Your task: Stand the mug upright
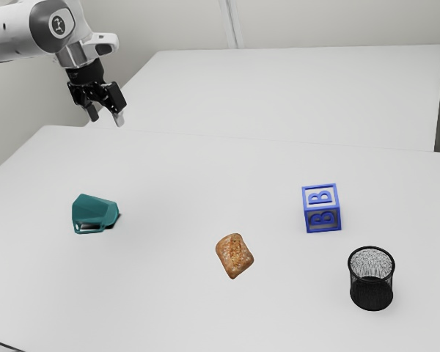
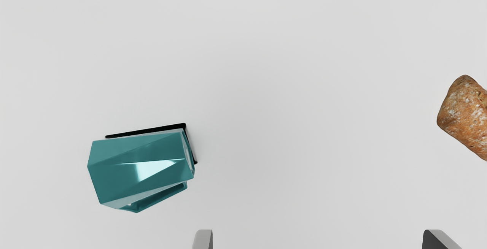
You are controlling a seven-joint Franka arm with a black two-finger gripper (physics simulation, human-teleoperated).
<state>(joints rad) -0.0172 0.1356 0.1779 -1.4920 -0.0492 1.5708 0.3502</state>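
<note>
Black gripper (image 1: 105, 117) high above the table (image 1: 169, 293), its two fingers (image 2: 203, 240) spread wide with nothing held between them: the tool is free and ready to take something. Nearest to it among the loose things is the teal mug (image 2: 140, 165), lying on its side on the tabletop, below the tool and outside the gap between the fingers, toward the finger farther from the bread. Its handle (image 2: 163, 196) sticks out from the side of the body.

The step in hand, as I judge it, is the approach. Done well, it would shift the hand sideways over the mug before lowering, so that neither fingertip comes down on the faceted wall. The fingers should straddle the body across its width, clear of the handle, and close gently, since slanting facets could let it slip or roll. A hold toward one end would probably leave more room for tipping it up; which end is the mouth should be settled first, as I cannot be sure of it. Then lift, turn, and lower until the base sits flat before letting go.

Farther from the tool lie the bread (image 1: 235, 256), then the blue letter block (image 1: 322, 209), and farthest the black mesh cup (image 1: 371, 282), all well apart from the mug.
</note>
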